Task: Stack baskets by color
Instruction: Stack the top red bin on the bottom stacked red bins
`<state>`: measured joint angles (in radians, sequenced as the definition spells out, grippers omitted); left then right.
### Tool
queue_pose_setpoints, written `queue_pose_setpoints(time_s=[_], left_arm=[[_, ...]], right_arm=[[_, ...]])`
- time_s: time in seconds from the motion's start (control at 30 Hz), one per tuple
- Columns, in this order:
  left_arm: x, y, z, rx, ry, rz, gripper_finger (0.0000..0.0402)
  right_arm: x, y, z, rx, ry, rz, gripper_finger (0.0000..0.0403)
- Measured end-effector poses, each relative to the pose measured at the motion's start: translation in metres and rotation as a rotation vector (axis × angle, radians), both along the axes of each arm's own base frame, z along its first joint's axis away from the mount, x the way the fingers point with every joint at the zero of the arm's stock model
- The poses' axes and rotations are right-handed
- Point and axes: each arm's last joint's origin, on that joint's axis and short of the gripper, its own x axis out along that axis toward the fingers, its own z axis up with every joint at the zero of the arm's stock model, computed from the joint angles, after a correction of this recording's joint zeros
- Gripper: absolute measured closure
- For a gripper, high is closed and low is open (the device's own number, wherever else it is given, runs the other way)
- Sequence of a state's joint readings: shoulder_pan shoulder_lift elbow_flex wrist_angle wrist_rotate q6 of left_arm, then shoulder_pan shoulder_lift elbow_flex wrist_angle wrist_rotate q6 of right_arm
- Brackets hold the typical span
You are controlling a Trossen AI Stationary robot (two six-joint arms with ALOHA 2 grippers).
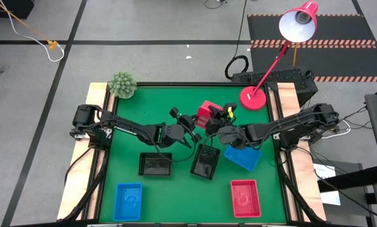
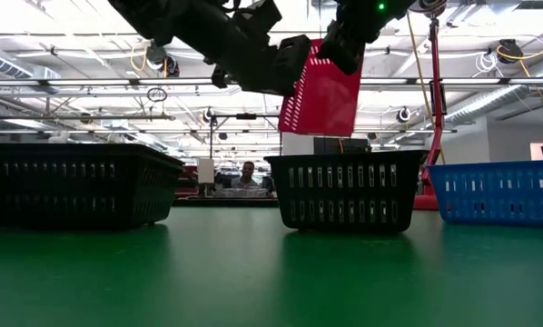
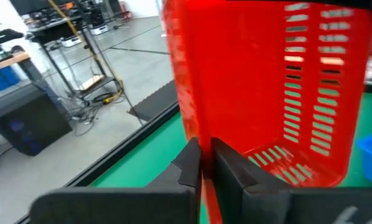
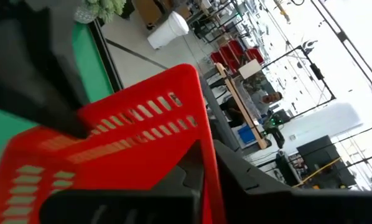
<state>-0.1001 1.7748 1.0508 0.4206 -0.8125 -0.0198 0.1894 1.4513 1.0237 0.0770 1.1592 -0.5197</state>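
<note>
Holding the red basket (image 1: 207, 114) tipped on edge above the table's middle, both grippers pinch it at once: I see the left gripper (image 3: 202, 163) clamped on one wall, the right gripper (image 4: 206, 163) clamped on the adjacent rim. I judge the main risk is the arms pulling apart and twisting or cracking the plastic. A one-sided release could swing it down onto the black basket (image 1: 205, 161) directly beneath, or the blue basket (image 1: 243, 156) nearby.

Grey taped floor (image 1: 144, 57), red desk lamp (image 1: 298, 24), ceiling striplights (image 2: 72, 41)
</note>
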Motion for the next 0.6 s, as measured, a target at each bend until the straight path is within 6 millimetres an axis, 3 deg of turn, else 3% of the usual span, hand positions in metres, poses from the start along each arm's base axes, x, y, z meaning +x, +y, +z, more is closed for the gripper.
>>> queue_pose_setpoints(time_s=[0.17,0.33,0.6], left_arm=[[-0.007,-0.019,0.011,-0.024,-0.023,-0.051,0.0291],[-0.029,-0.037,0.033,-0.088,0.027,-0.167,0.0211],[-0.078,-0.062,0.065,-0.214,0.117,-0.311,0.0179]], right_arm=[[-0.001,0.0,-0.001,0.022,-0.011,0.003,0.0401],[-0.011,0.008,0.001,0.115,-0.019,0.091,0.0401],[-0.046,0.012,0.016,0.566,-0.034,0.355,0.0402]])
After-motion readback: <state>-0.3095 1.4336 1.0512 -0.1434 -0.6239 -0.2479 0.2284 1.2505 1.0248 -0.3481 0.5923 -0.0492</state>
